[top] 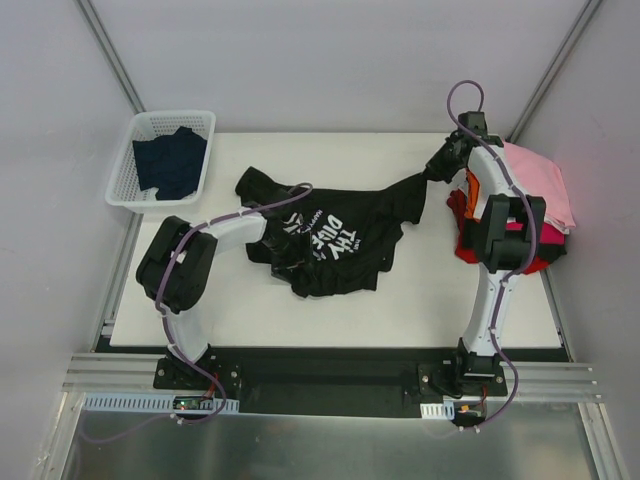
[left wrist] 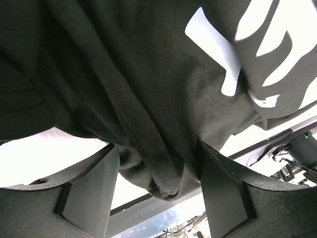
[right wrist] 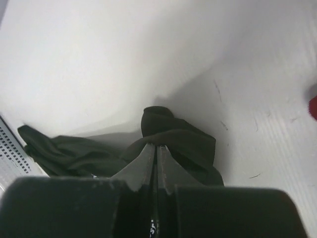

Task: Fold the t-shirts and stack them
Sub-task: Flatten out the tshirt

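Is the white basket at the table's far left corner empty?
No, a dark navy shirt lies crumpled inside the white basket.

Overhead view onto table (top: 420, 300); wrist views close on black t-shirt (top: 340, 240)

Table (top: 400, 310) bears basket (top: 122, 165), black t-shirt (top: 340, 245), shirt pile (top: 545, 185).

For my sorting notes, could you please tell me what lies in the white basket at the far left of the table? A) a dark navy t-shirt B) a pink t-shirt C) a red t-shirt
A: the white basket holds only a crumpled dark navy t-shirt.
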Robot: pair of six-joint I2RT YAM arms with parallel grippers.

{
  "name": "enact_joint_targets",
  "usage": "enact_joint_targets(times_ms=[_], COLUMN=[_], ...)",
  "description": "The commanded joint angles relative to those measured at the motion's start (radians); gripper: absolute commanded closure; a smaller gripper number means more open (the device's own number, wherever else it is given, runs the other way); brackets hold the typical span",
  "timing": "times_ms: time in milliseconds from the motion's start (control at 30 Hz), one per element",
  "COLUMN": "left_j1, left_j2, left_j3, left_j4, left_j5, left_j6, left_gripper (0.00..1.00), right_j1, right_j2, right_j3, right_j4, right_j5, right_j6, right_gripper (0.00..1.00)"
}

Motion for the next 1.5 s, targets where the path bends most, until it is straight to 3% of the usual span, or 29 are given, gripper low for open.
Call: enact_joint_targets(times_ms=[0, 300, 333, 467, 500, 567, 800, 833, 867, 933, 1167, 1367, 1467], left_j1=[-0.022, -0.052, -0.053, -0.075, -0.088, -0.108, -0.297, -0.32, -0.332, -0.348, -0.388, -0.407, -0.441], left_j2=[0.013, 0.039, 0.042, 0.05, 0.047, 0.035, 0.013, 0.01, 0.004, -0.011, -0.077, -0.114, -0.09], left_j3=[0.011, -0.005, -0.007, -0.01, -0.012, -0.012, -0.001, -0.001, -0.002, -0.022, -0.113, -0.084, -0.022], left_j4=[-0.002, -0.001, 0.001, 0.001, -0.001, 0.001, 0.005, 0.005, 0.005, 0.005, 0.007, 0.001, -0.001], left_j5=[-0.014, -0.02, -0.025, -0.025, -0.023, -0.016, -0.008, -0.012, -0.02, -0.06, -0.114, -0.002, 0.041], left_j6=[-0.027, -0.054, -0.054, -0.069, -0.075, -0.102, -0.161, -0.164, -0.175, -0.19, -0.296, -0.402, -0.397], left_gripper=[0.38, 0.38, 0.38, 0.38, 0.38, 0.37, 0.38, 0.41, 0.53, 1.0, 1.0, 1.0, 0.79], right_j1=[-0.038, -0.071, -0.072, -0.074, -0.075, -0.075, -0.098, -0.098, -0.098, -0.095, 0.027, 0.227, 0.251], right_j2=[0.018, 0.105, 0.124, 0.193, 0.193, 0.17, 0.026, 0.007, -0.016, -0.087, -0.299, -0.424, -0.478], right_j3=[0.066, 0.091, 0.106, 0.158, 0.16, 0.155, 0.08, 0.065, 0.015, -0.053, -0.418, -0.641, -0.72], right_j4=[0.059, 0.157, 0.159, 0.148, 0.145, 0.133, 0.13, 0.13, 0.136, 0.166, 0.196, 0.104, 0.116], right_j5=[0.035, 0.062, 0.052, -0.028, -0.037, -0.053, -0.085, -0.09, -0.097, -0.114, -0.16, -0.126, -0.15], right_j6=[0.031, 0.057, 0.06, 0.057, 0.053, 0.043, 0.031, 0.024, 0.017, 0.011, -0.068, -0.13, -0.107], right_gripper=[0.99, 0.98, 0.95, 0.67, 0.64, 0.59, 0.59, 0.59, 0.59, 0.59, 0.6, 0.61, 0.61])
